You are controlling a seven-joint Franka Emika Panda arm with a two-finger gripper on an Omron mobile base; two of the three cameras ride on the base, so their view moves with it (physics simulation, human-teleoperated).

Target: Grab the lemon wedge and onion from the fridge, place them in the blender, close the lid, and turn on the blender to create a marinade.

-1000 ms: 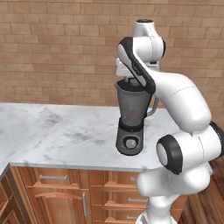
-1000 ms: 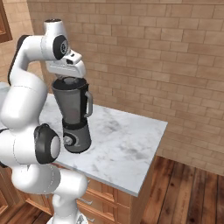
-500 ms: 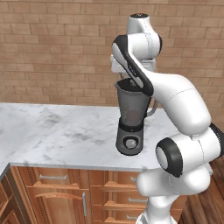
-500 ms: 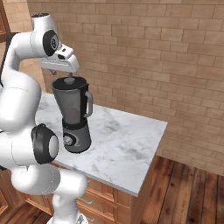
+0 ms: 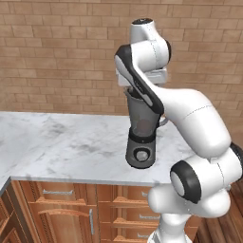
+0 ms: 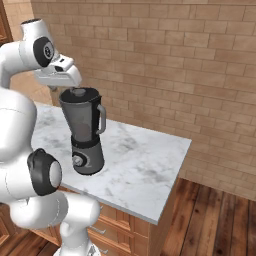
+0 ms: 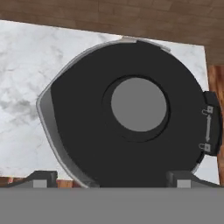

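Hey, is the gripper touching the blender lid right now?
Apart. In the right base view the gripper hangs above the lid with brick wall showing between them; in the hand view its fingertips stand wide, clear of the lid's knob.

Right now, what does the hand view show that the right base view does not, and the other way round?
Hand view alone: the lid seen from straight above, covering the jug's mouth, its lighter grey knob in the centre, and the open gripper fingertips at the bottom edge.

Right base view alone: the blender side-on with its side handle, dark base and silver knob.

Both: blender on the marble counter, plus the brick wall and wooden floor.
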